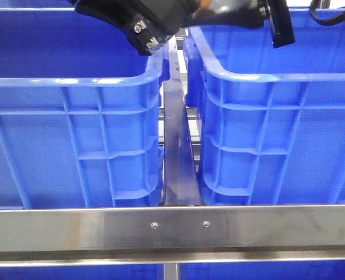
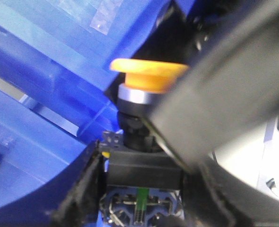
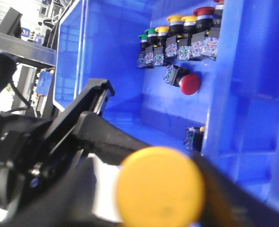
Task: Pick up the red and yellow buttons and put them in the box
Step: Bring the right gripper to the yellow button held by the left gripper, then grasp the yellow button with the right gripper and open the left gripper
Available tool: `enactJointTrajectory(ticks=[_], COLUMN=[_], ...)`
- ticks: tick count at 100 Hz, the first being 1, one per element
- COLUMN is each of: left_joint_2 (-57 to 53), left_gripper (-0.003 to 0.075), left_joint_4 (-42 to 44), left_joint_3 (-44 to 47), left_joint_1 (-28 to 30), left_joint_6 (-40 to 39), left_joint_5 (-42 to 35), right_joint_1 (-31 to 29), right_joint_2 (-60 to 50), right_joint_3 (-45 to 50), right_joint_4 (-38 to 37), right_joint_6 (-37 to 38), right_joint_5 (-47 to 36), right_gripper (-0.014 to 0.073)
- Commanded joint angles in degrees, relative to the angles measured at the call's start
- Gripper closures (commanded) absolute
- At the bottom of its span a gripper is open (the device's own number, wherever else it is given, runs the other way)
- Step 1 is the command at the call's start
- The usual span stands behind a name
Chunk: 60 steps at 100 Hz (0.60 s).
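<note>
Now, step in hand: you are mid-handover, with one yellow button between the two grippers and both arms high over the two crates, so the pick part looks done for this one.
Left gripper (image 2: 144, 156): it is clamped on the black body of a yellow mushroom-head button (image 2: 148, 75); in the left wrist view the orange-yellow cap and its silver collar stand up between the black fingers (image 2: 78, 189), with blue crate wall close behind.
Right gripper (image 3: 163, 208): the same yellow button (image 3: 160, 187) fills the foreground of the right wrist view, blurred; the jaws seem to grip it, though the pads themselves are hidden.
Red button: one red mushroom button (image 3: 190, 83) lies loose on the floor of the right crate (image 1: 277, 76), apart from the others; another red-capped one (image 3: 204, 11) stands at the end of the row.
Row in crate: green and yellow buttons (image 3: 177, 35) stand side by side along the far wall of that crate.
Left crate (image 1: 73, 81): its inside is not shown well enough to tell you what it holds.
Arms: in the front view the left arm (image 1: 137, 23) crosses above the gap between the crates, near the metal divider rail (image 1: 177, 146).
Next move, my judgement: finish passing the button from one gripper to the other, bring it over the target box, lower past the rim so the drop is short, then part the jaws.
Risk: the two arms sit close together up there, so watch for contact between them as you move.
</note>
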Motion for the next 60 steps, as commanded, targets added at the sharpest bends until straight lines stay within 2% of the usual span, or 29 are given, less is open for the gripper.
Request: enactJointTrajectory(ticks=[1,7,13,20,25,35,42,48,60], left_joint_2=[-2.59,-2.59,-2.59,-2.59,-2.59,-2.59,-2.59,-2.59,-2.59], left_gripper=[0.0532,0.0531,0.0522,0.047,0.0398,0.0185,0.0085,0.0058,0.006], left_joint_4=[-3.71,-3.71,-3.71,-3.71,-3.71,-3.71,-3.71,-3.71,-3.71], left_joint_3=[-1.51,-1.51,-1.51,-1.51,-1.51,-1.51,-1.51,-1.51,-1.51], left_joint_1=[-0.29,-0.29,-0.29,-0.29,-0.29,-0.29,-0.29,-0.29,-0.29], left_joint_6=[0.04,0.04,0.04,0.04,0.04,0.04,0.04,0.04,0.04], left_joint_5=[-0.42,-0.44,-0.44,-0.3,-0.3,0.19,0.79,0.78,0.78], right_joint_1=[0.11,0.11,0.11,0.11,0.11,0.11,0.11,0.11,-0.01], right_joint_2=[-1.53,-1.53,-1.53,-1.53,-1.53,-1.53,-1.53,-1.53,-1.65], right_joint_3=[-1.92,-1.92,-1.92,-1.92,-1.92,-1.92,-1.92,-1.92,-1.92], right_joint_4=[3.32,3.44,3.52,3.52,3.52,3.52,3.52,3.52,3.52], right_joint_6=[-1.17,-1.43,-1.59,-1.59,-1.59,-1.59,-1.59,-1.59,-1.59], right_joint_5=[1.34,1.34,1.34,1.34,1.39,1.44,1.44,1.44,1.48], right_gripper=[0.034,0.0388,0.0393,0.0393,0.0393,0.0393,0.0393,0.0393,0.0393])
